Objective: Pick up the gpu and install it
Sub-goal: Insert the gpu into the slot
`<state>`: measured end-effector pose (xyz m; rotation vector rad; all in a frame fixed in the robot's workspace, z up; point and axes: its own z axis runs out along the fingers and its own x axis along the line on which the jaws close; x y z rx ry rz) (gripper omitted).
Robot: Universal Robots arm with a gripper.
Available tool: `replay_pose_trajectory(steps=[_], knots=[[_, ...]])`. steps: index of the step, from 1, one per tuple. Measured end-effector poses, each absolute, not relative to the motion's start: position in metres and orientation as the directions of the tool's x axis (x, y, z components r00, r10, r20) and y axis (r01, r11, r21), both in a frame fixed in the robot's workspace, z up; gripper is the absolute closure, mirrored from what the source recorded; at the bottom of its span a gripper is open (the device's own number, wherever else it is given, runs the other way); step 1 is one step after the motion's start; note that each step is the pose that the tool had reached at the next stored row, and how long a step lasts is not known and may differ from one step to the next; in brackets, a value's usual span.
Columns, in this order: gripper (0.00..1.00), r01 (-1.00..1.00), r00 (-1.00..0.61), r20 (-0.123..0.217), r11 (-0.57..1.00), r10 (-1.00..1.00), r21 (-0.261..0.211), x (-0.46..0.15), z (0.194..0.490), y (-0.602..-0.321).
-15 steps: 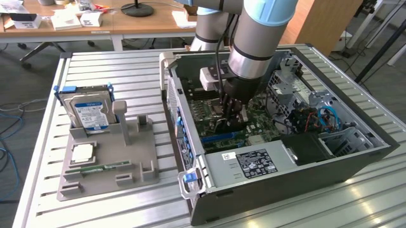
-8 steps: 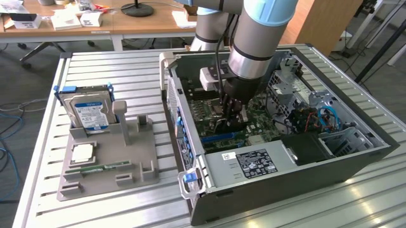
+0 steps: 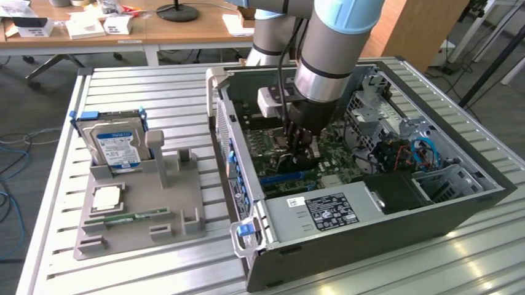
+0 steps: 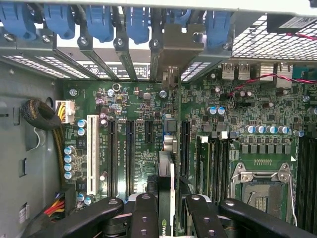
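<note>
**Surface.** Slatted aluminium table (image 3: 147, 86). In the exterior view the open computer case (image 3: 385, 239) lies on its side over the table's 3 o'clock half. A grey fixture tray (image 3: 139, 203) sits at 9 o'clock of the case, apart from it.

On the tray:
- A hard drive (image 3: 117, 144) with a blue-white label stands upright at the 12 o'clock end.
- A CPU (image 3: 107, 198) lies flat towards the 9 o'clock edge.
- A green memory stick (image 3: 131, 216) lies just beside the CPU, at its 5 o'clock.

**Arm.** It enters the case from 12 o'clock. The gripper (image 3: 297, 146) is inside, over the motherboard (image 3: 332, 153), with the power supply (image 3: 324, 212) at its 6 o'clock.

In the wrist view you see the black fingers (image 4: 143, 213) pinching the gpu (image 4: 167, 166) from both sides. The card shows edge-on, upright over the board among the black expansion slots. Its bracket end reaches towards the rear slot openings under the blue latches (image 4: 99, 22). Whether its lower edge sits in a slot, you cannot tell.

**Room.** Wooden desks (image 3: 164, 31) stand beyond the table at 12 o'clock. They carry small white boxes (image 3: 86, 26) and a black round stand base (image 3: 178, 11). At 9 o'clock of the table you have grey floor (image 3: 24, 117) with a blue cable (image 3: 10, 161) trailing across it.
</note>
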<state>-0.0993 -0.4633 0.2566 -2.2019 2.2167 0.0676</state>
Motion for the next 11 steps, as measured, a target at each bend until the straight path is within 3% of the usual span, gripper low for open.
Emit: replay_pose_trajectory(steps=[11], knots=[[0.74, -1.0, -0.007, -0.039, 0.006, -0.999, 0.019, -0.1004, 0.2562, -0.4633]])
